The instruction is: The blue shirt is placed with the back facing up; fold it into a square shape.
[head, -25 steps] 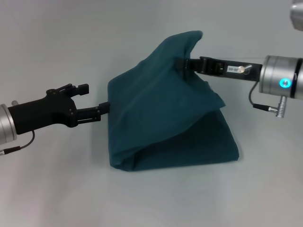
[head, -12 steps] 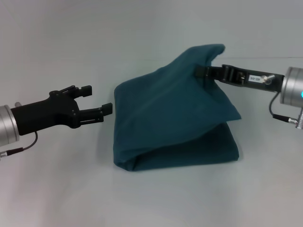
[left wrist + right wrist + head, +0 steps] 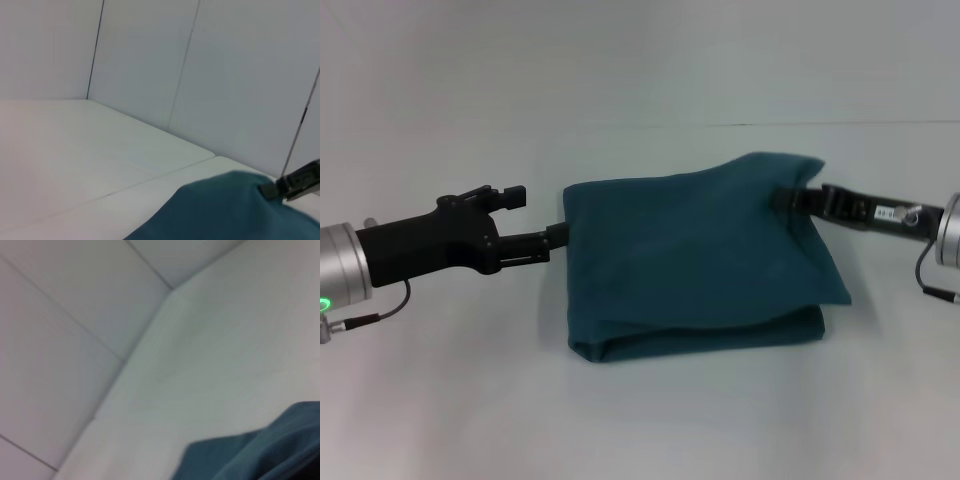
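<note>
Head view: the shirt [image 3: 695,255] lies folded on the white table [image 3: 620,420], near centre. The left gripper [image 3: 557,232], at nine o'clock of the shirt, hovers above its edge with fingers apart. The right gripper [image 3: 786,199], at two o'clock, is clamped on the slightly raised top layer.

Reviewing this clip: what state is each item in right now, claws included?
blue shirt: folded into a rough square, right far corner slightly raised.
left claw: open, at the shirt's left edge.
right claw: shut on the shirt's right far corner.
table: supports the shirt.
</note>
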